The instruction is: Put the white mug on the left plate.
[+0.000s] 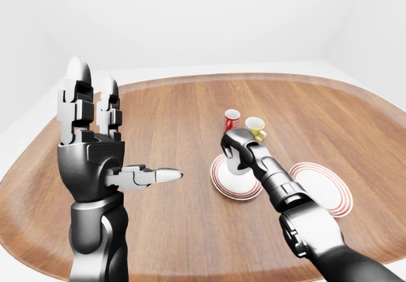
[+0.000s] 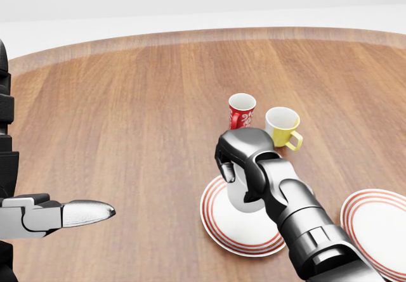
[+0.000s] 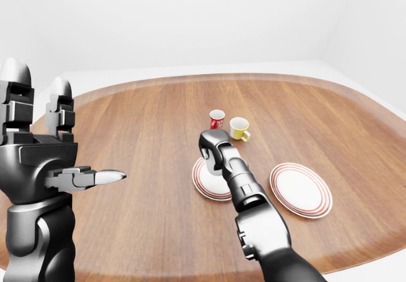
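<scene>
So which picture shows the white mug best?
The head view, because it's closest: the white mug peeks out under the right hand, over the left plate. In the left-eye and right-eye views the mug is tiny and mostly hidden by the hand's fingers.

Three mugs, white (image 2: 236, 193), red (image 2: 241, 111), yellow (image 2: 282, 127); two plates, left (image 2: 219, 228), right (image 2: 374, 222).
</scene>
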Motion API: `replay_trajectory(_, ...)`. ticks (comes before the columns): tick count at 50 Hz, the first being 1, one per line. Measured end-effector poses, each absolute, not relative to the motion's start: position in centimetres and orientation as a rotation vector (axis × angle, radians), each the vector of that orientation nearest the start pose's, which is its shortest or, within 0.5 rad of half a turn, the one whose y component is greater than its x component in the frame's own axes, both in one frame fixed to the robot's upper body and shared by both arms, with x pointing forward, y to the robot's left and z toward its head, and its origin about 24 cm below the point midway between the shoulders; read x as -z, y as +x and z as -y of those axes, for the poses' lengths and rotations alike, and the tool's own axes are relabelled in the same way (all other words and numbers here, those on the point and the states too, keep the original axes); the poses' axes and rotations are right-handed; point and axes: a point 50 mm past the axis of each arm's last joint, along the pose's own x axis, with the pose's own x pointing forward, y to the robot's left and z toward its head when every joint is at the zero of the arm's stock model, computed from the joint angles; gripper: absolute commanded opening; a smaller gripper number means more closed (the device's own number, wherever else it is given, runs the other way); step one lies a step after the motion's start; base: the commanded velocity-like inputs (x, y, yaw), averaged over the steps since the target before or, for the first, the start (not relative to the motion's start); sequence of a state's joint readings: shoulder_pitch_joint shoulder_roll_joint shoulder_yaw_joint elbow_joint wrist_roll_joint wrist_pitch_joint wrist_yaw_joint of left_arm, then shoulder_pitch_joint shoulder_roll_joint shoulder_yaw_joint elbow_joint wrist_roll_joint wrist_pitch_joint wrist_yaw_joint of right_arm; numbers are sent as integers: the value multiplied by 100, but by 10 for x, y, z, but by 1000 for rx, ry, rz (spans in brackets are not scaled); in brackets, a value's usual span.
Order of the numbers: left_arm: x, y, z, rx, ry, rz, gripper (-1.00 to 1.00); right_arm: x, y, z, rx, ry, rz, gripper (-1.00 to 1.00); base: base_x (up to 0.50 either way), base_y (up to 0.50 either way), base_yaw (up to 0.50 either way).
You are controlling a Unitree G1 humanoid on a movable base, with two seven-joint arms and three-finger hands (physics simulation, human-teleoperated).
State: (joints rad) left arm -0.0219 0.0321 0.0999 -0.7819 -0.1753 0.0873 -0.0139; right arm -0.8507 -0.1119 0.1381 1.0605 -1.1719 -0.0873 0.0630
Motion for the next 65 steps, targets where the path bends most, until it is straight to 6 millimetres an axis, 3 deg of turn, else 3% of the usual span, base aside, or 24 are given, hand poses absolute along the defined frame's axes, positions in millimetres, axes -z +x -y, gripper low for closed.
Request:
replay_trajectory(20,-207,198,-165,13,-94,718,95,-46,378,95,-464,-1552,-70,-100,0,0,0)
replay_trajectory(65,-206,198,-165,17,-93,712,95,-31,374,114,-434,-1485,-161,-100,0,0,0)
